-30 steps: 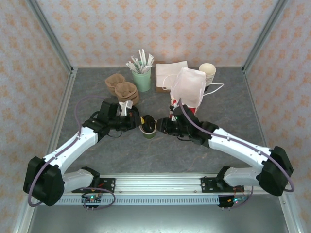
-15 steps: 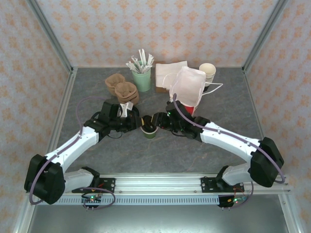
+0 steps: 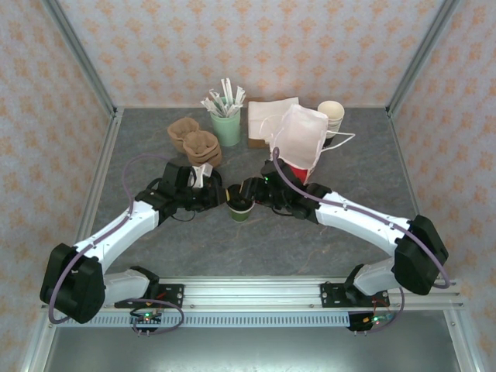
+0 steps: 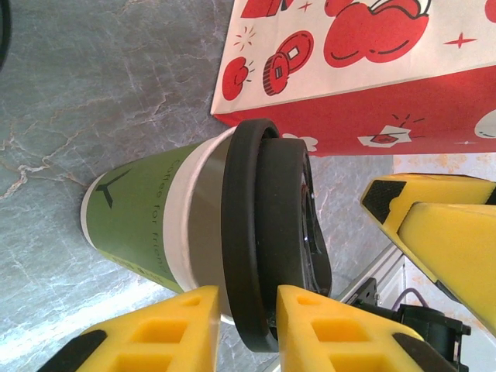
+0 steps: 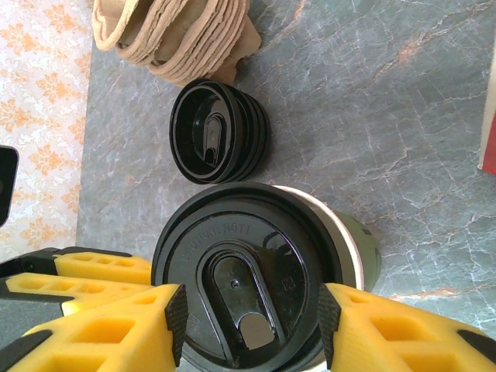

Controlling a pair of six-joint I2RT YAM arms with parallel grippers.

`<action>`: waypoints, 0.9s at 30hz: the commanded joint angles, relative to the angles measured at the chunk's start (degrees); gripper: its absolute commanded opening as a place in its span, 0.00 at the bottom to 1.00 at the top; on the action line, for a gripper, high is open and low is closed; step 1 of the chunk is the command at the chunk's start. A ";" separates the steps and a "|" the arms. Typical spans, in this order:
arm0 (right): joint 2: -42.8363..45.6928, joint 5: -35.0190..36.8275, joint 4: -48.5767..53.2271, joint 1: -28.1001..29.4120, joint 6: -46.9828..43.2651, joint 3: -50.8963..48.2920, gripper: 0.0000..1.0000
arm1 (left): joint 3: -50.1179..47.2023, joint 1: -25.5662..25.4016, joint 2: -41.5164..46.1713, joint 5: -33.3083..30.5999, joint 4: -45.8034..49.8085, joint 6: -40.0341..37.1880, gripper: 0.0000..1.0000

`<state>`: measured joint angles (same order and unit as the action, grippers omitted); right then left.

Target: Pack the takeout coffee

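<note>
Right gripper point(image 5: 253, 298), yellow-fingered: jaws apart on either side of the round black plastic lid point(image 5: 246, 267) of the olive-green paper takeout coffee cup point(image 3: 239, 208); whether they touch it cannot be told. Left gripper point(image 4: 248, 298): jaws narrowly parted astride the lid's rim, with slight clearance on each side. Cup stands upright on the grey marbled table point(image 3: 194, 252) at the centre of the top view, between both grippers, near a red-and-white printed paper bag point(image 4: 372, 70).
</note>
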<state>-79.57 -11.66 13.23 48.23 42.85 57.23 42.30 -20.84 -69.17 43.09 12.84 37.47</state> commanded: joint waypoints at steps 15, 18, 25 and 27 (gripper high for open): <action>-2.29 1.81 2.39 0.20 0.29 1.92 0.51 | -1.71 0.63 -1.26 0.07 0.15 -1.35 0.30; -2.32 1.55 2.50 0.20 0.06 1.80 0.50 | -1.39 0.62 -0.68 0.06 1.05 -1.70 0.38; -1.00 1.64 2.63 0.18 0.08 -0.16 0.47 | -0.63 0.63 -0.05 -0.28 1.40 -1.86 0.47; -0.95 1.56 2.70 0.16 0.03 -0.30 0.46 | -0.26 0.63 -0.38 -0.29 1.14 -1.70 0.48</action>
<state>-81.67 -11.33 14.63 48.23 42.87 57.23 40.66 -20.84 -70.24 43.07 13.45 36.40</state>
